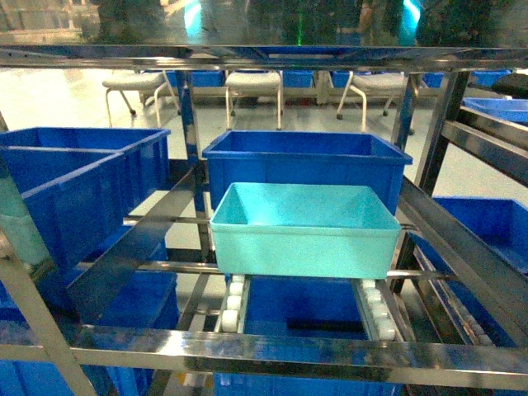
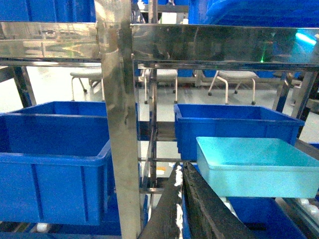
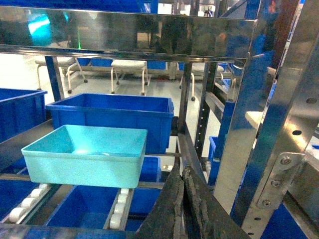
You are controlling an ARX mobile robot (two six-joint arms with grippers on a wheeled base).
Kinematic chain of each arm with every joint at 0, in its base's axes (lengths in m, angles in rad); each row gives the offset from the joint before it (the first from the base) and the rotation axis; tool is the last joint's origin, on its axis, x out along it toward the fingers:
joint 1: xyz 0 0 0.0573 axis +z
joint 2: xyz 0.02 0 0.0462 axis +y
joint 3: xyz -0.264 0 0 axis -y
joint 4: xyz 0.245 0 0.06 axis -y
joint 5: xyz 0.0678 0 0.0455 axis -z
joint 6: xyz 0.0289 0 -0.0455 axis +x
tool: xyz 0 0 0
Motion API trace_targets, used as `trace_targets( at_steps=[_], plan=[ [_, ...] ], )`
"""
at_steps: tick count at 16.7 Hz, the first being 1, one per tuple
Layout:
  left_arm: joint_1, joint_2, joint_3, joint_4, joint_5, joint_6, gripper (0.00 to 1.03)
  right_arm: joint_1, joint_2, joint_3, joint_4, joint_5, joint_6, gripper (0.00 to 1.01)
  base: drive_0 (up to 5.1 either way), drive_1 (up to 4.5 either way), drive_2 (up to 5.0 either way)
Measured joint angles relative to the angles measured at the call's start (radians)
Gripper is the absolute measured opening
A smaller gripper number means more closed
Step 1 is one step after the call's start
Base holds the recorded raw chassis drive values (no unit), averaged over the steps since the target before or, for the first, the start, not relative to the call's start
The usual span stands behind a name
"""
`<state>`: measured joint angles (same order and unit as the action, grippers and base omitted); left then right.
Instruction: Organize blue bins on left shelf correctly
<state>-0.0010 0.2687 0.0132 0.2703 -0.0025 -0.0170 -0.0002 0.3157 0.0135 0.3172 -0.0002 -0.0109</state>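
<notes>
The big steel shelf point(image 1: 272, 355) fills the head view. A dark blue crate point(image 1: 305, 161) sits at 12 o'clock on the rails. Touching its front, at the middle, rests the light blue bin point(image 1: 304, 231), flat on the rollers point(image 1: 233, 304). More dark crates point(image 1: 74, 181) stand at 9 o'clock. The left jaws point(image 2: 182, 199) and the right jaws point(image 3: 183, 199) are pressed together, holding nothing.

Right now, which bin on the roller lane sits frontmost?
The light turquoise bin. It is shallow and smooth-walled, directly in front of the deeper royal-blue crate, which sits behind it on the same lane.
</notes>
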Motion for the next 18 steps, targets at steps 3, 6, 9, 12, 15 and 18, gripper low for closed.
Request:
trace_targets(
  at_steps=[3,6,9,12,15,18],
  plan=[
    [0.0,-0.077,0.0,-0.077,0.0,0.0,0.02,0.0,-0.093,0.0,-0.09,0.0,0.0,0.02,0.0,0.0,0.0],
    [0.0,-0.257,0.004,-0.254,0.003,0.0,0.02,0.0,-0.163,0.0,-0.175,0.0,0.0,0.02,0.0,0.0,0.0],
    [0.0,-0.258,0.0,-0.275,0.002,0.0,0.02,0.0,-0.311,0.001,-0.32,0.0,0.0,0.02,0.0,0.0,0.0],
    [0.0,-0.258,0.0,-0.274,0.002,0.0,0.15,0.0,-0.311,0.001,-0.322,0.0,0.0,0.28,0.0,0.0,0.0],
    [0.0,-0.258,0.0,-0.274,0.002,0.0,0.64,0.0,-0.311,0.001,-0.321,0.0,0.0,0.76,0.1,-3.29,3.5],
    [0.0,-0.258,0.0,-0.277,0.002,0.001,0.99,0.0,-0.311,0.001,-0.322,0.0,0.0,0.98,0.0,-4.35,4.3]
  ],
)
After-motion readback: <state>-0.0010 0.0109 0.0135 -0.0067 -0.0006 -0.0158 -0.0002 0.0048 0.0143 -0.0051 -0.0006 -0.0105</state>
